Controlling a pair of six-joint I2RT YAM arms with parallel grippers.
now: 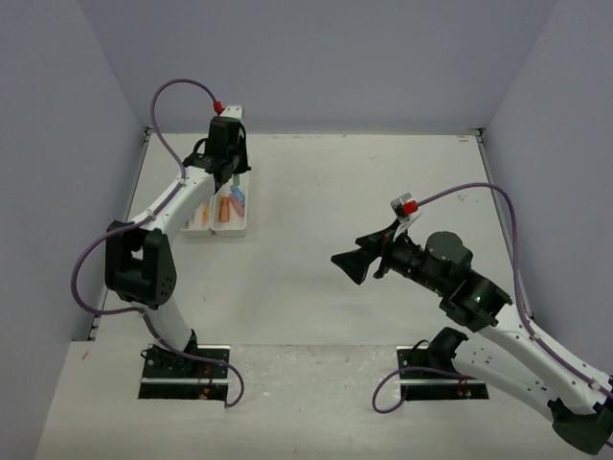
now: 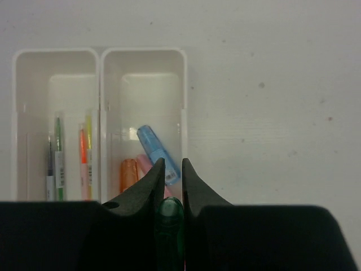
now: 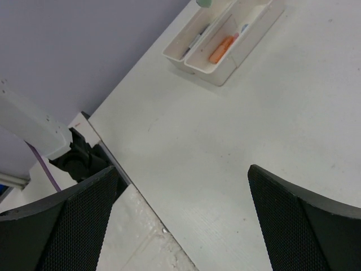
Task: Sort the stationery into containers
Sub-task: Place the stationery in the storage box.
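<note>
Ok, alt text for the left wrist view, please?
The left gripper grips a green piece above two joined white trays. One tray holds a blue piece, a pink piece and an orange piece; the other holds thin pens and markers.

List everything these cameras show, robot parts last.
trays: two, white, joined, table's far left.
pens and markers: four, dark, green, orange, yellow, left-hand tray in left wrist view.
blue piece: one, blue, other tray.
orange piece: one, orange, same tray.
pink piece: one, pink, same tray, between those.
green piece: one, green, gripped above that tray.
table: one, white, beneath everything.
left hand: one, black, shut on green piece.
right hand: one, black, open, empty, mid-table right.
</note>
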